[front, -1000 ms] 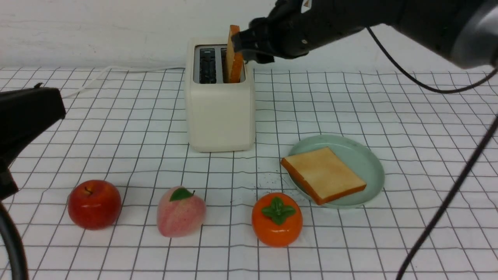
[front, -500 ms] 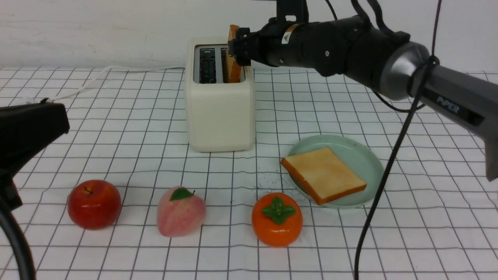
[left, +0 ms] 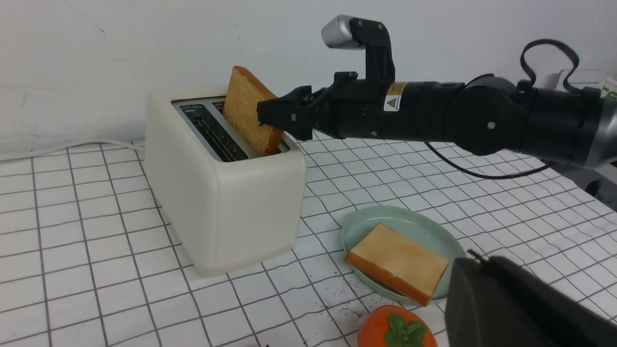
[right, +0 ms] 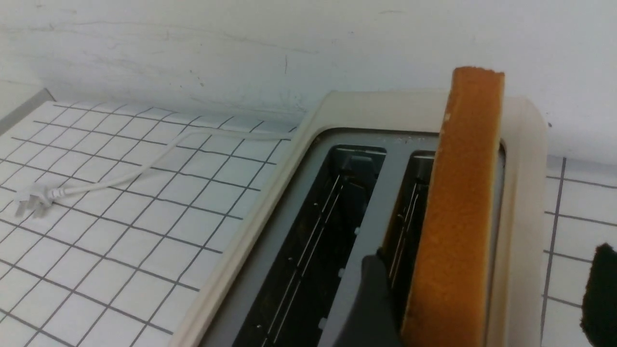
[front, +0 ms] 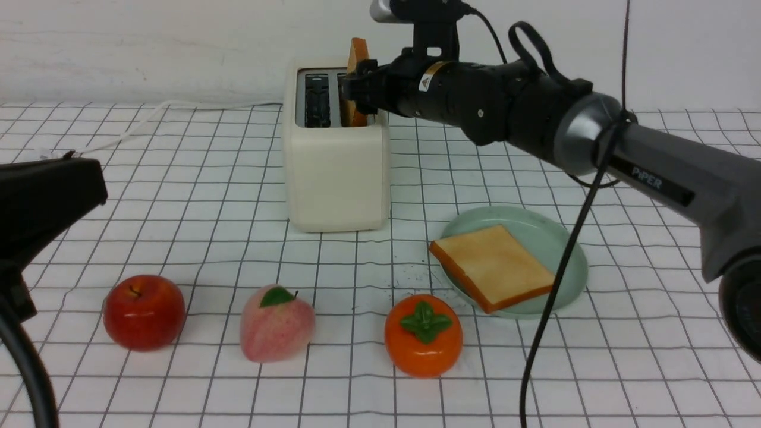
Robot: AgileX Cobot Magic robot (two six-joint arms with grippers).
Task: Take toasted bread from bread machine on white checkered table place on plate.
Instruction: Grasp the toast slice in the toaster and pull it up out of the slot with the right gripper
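A cream-white toaster [left: 226, 193] stands left of centre on the white checkered table [left: 72, 231]. A slice of toast [left: 246, 113] leans up out of one slot. From the right of the frame the right gripper [left: 269, 115] reaches that slice, jaws astride its edge. Lower centre, a second slice [left: 397, 260] lies on the mint-green plate [left: 371, 219]. A persimmon [left: 397, 330] sits at the bottom edge, and the dark left gripper [left: 482, 289] fills the lower right corner.

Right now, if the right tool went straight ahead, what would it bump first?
Probably the toast standing in the bread machine; the open right tool straddles it, though depth is unclear.
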